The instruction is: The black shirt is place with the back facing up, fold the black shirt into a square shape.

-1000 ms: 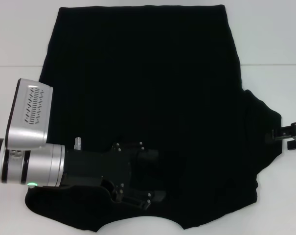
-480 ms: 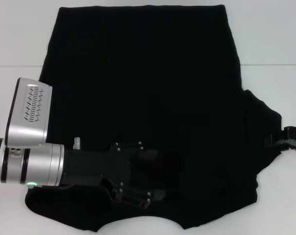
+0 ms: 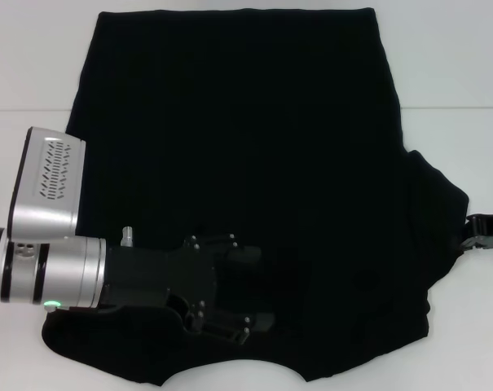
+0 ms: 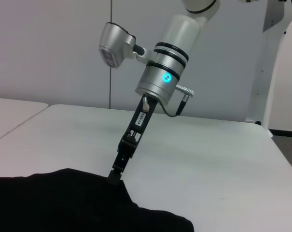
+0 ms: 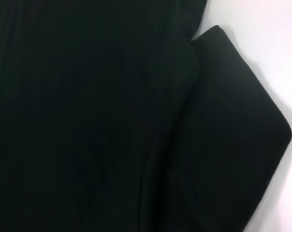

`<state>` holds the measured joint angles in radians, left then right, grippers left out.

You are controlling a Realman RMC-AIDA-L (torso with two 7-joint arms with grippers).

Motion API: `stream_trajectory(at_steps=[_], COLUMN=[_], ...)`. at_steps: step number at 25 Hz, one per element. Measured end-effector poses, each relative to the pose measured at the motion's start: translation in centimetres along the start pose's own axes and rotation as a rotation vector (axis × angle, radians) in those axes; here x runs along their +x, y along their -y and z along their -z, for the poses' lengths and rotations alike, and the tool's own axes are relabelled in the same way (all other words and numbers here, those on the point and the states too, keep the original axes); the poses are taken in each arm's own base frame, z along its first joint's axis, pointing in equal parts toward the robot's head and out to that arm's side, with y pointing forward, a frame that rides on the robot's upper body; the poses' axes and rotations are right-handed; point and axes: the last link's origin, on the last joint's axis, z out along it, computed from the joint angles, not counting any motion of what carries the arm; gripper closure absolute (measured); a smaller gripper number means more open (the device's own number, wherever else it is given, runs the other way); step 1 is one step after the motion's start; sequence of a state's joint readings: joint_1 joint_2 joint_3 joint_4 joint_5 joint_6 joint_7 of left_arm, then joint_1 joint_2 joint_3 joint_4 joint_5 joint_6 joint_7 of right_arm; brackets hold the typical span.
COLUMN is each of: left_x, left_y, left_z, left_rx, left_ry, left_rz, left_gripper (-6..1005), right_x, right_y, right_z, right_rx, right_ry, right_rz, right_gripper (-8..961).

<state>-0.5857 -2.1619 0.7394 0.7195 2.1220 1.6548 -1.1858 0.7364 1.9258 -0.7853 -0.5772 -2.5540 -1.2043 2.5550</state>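
Nearest the robot, the left gripper (image 3: pixel 230 322) hovers well above the black shirt (image 3: pixel 246 147), close to the curved neckline at the near edge. Its black body merges with the black cloth, but its fingers are spread, not pinching fabric. If it lifts without a real hold on the cloth, the near-left part of the shirt would simply stay flat and the fold would fail; if it catches more than one layer, the fold line could come out crooked.

To the right, the right gripper (image 3: pixel 484 226) sits at the tip of the right sleeve, which juts out onto the white table (image 3: pixel 458 65). In the left wrist view this gripper (image 4: pixel 118 169) comes down steeply with its fingertips meeting the cloth edge, but whether they are parted or closed on the sleeve cannot be told. A shallow bite on so thin an edge is the likelier risk here: the soft sleeve could slip free halfway through a fold and flop back, leaving a bunched corner. The right wrist view shows the sleeve (image 5: pixel 242 121) lying as a loose flap beside the body.

Farther off, the shirt's body spreads flat to its straight hem at the far edge. Any uneven pull from the two arms could drag this flat part askew.
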Motion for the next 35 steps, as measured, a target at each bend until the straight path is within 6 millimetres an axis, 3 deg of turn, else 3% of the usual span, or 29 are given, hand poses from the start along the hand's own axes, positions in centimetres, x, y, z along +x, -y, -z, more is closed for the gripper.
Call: stream_trajectory(at_steps=[8,17,35], left_x=[0.1,0.3,0.1], left_y=[0.2,0.3,0.4], left_z=[0.0,0.0,0.4], left_rx=[0.01,0.023,0.038], left_ry=[-0.003,-0.023,-0.025], left_rz=[0.0,0.026,0.026], left_gripper=[65,64,65], right_x=[0.1,0.7,4.4], right_y=[0.7,3.2,5.0], right_z=[0.2,1.9,3.0], right_rx=[0.013,-0.003,-0.071], right_ry=[0.022,0.123,0.201], right_rz=[-0.011,-0.053,-0.167], right_gripper=[949,948,945])
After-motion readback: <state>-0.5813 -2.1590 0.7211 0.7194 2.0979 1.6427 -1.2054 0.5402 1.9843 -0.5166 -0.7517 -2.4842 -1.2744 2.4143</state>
